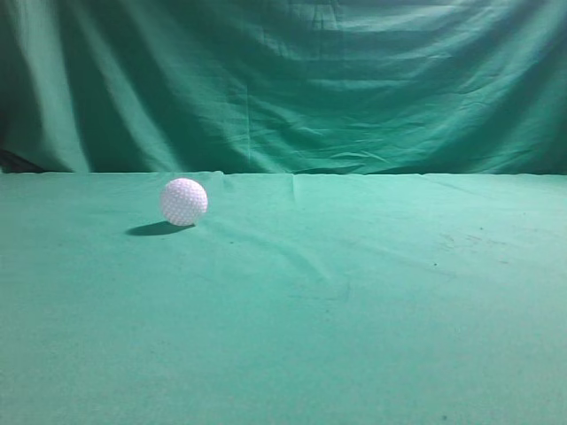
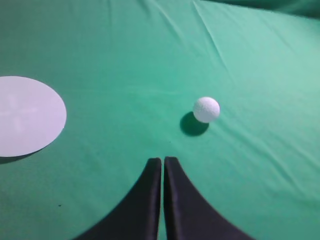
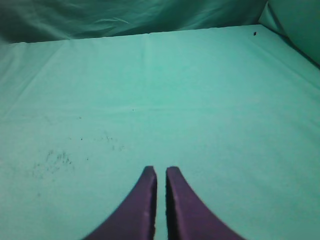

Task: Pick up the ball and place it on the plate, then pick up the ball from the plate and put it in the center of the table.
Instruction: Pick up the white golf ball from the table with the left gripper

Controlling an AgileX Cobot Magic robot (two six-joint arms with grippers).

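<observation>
Ball (image 1: 183, 201): white and dimpled, resting on the table left of centre in the exterior view, with a dark shadow on its left; nothing touches it.
Ball from the left wrist (image 2: 206, 109): ahead and to the right of the left gripper, well apart from its tips.
Plate (image 2: 25, 116): flat white disc on the table at the left edge of the left wrist view, well apart from the ball, bare.
Table (image 1: 372, 292): green, lightly wrinkled cloth, with dark specks towards the right.
Left gripper (image 2: 163, 161): above the table, jaws together, holding nothing.
Right gripper (image 3: 161, 171): over a speckled stretch of the table, jaws nearly together with a thin slit between them, holding nothing.
Curtain (image 1: 292, 80): draped green cloth behind the table.
</observation>
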